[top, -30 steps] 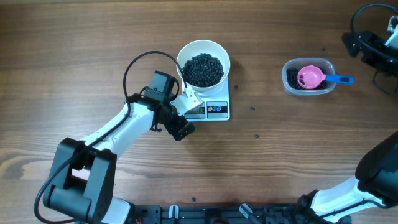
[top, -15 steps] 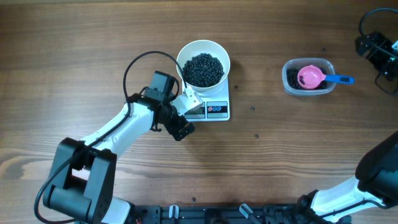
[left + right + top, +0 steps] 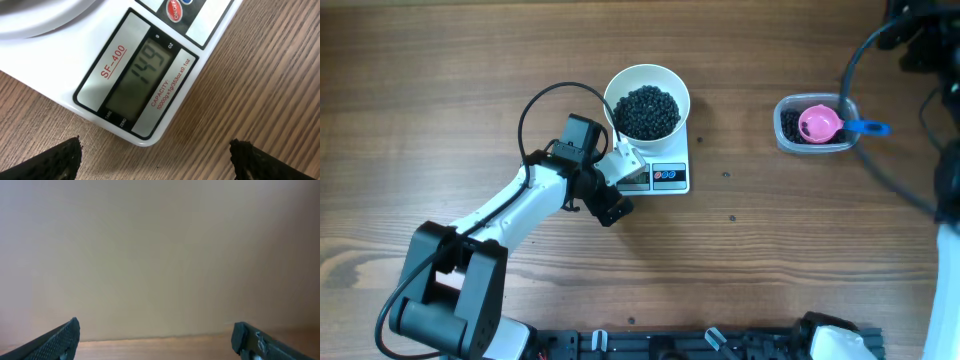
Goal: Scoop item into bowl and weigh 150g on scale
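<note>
Fingers (image 3: 55,160) of my left gripper (image 3: 157,162) stand wide apart, empty, just before the scale (image 3: 665,176) display (image 3: 140,75). Beyond it, on the scale, sits the bowl (image 3: 647,68) of item (image 3: 646,110). The pink scoop (image 3: 818,123) in its tub (image 3: 785,135) lies well right, nearer my right gripper (image 3: 155,340), likewise spread and empty.

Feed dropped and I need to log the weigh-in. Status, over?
Both jaws open, empty: left gripper at scale, right gripper far from it. Bowl of beans on scale, display reads 149. Pink scoop in tub, apart from scale.
</note>
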Robot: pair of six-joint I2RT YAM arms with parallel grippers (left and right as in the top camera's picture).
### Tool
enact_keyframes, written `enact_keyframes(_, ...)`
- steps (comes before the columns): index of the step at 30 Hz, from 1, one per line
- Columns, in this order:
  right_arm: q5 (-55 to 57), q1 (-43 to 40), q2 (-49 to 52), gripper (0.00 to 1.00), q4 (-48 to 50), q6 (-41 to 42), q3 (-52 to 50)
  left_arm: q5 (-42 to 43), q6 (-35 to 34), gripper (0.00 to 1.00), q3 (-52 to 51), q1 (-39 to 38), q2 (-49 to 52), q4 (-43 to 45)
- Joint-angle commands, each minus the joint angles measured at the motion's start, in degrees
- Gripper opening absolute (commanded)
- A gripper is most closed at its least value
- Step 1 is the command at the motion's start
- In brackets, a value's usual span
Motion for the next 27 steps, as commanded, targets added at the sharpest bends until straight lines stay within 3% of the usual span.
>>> enact_keyframes(1,1.8,7.3,-6.1,1.00,-0.7,-15.2,-1.6,1.1,0.9,1.00,-0.3,0.0,0.4,0.2)
enact_keyframes(7,1.6,13.0,-20.2,1.00,13.0,-16.8,-21.0,1.1,0.9,1.00,-0.3,0.0,0.4,0.2)
enact_keyframes(12,1.6,13.3,-36.2,1.00,41.9,-16.7,-50.1,1.1,0.9,1.00,-0.3,0.0,0.4,0.2)
enact_keyframes(15,1.6,13.9,-44.9,1.00,51.2,-16.7,-62.0,1.1,0.9,1.00,-0.3,0.0,0.4,0.2)
enact_keyframes(24,4.8,13.9,-65.9,1.00,51.8,-16.8,-76.3,1.1,0.9,1.00,-0.3,0.0,0.4,0.2)
enact_keyframes(27,4.8,14.1,-67.3,1.00,49.4,-16.6,-77.5,1.1,0.9,1.00,-0.3,0.0,0.4,0.2)
